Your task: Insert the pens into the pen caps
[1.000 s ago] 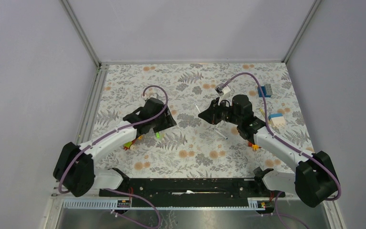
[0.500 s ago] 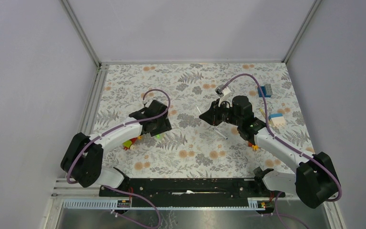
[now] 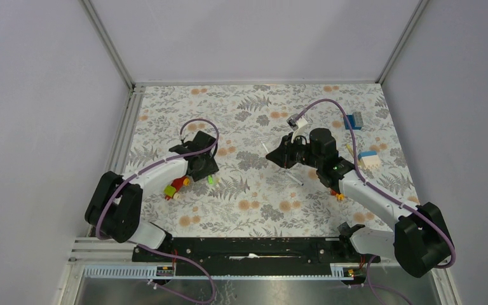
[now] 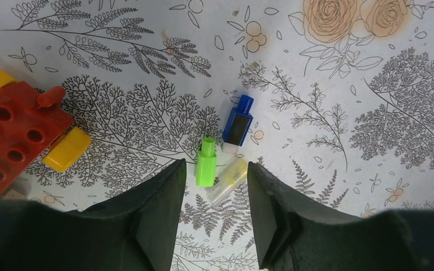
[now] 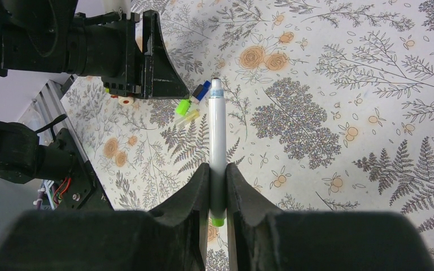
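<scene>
In the left wrist view a bright green pen cap (image 4: pixel 206 164) and a dark blue pen cap (image 4: pixel 237 124) lie side by side on the floral mat. A short clear tube with yellow inside (image 4: pixel 228 180) touches the green one. My left gripper (image 4: pixel 216 168) hovers open just above them; the green cap and the clear tube lie between its fingertips, ungripped. My right gripper (image 5: pixel 217 169) is shut on a white-barrelled pen (image 5: pixel 217 130) with a green rear end, held above the mat and pointing toward the back left. Another thin pen (image 3: pixel 294 176) lies on the mat below the right gripper (image 3: pixel 275 155).
A red and yellow toy brick cluster (image 4: pixel 17 132) sits just left of the caps, close to the left gripper (image 3: pixel 205 169). A blue brick (image 3: pixel 356 121) and a white-blue brick (image 3: pixel 368 159) lie at the right side. The left arm's wrist (image 5: pixel 90 45) shows in the right wrist view.
The left gripper has drawn back to the left, toward the toy bricks, and its jaws have narrowed slightly. The right gripper has barely moved and keeps the pen.
</scene>
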`<state>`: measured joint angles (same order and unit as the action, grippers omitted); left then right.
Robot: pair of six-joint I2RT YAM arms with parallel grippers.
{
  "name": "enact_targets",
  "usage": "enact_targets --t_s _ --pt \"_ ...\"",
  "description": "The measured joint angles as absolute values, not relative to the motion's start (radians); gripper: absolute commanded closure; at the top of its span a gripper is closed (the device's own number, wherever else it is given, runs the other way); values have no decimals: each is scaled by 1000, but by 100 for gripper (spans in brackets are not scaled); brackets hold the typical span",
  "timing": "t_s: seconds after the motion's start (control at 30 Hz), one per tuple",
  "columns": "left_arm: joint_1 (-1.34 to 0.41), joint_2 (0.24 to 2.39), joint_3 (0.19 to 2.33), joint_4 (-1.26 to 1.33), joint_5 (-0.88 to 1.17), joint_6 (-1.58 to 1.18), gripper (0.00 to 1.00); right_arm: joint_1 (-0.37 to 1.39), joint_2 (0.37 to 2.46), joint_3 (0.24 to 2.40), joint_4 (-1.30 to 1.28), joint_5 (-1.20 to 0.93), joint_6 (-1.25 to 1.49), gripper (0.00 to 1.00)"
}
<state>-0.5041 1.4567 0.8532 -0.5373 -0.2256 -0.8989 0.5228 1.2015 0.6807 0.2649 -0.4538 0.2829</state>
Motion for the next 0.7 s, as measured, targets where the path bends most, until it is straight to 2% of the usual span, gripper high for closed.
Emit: enact_targets --t_s 0.5,0.7 --pt "-502 1494 824 -526 -218 -913 57 523 1201 677 265 -455 283 100" --pt "-502 1508 822 -524 -215 -916 65 523 1201 676 266 -456 283 100"
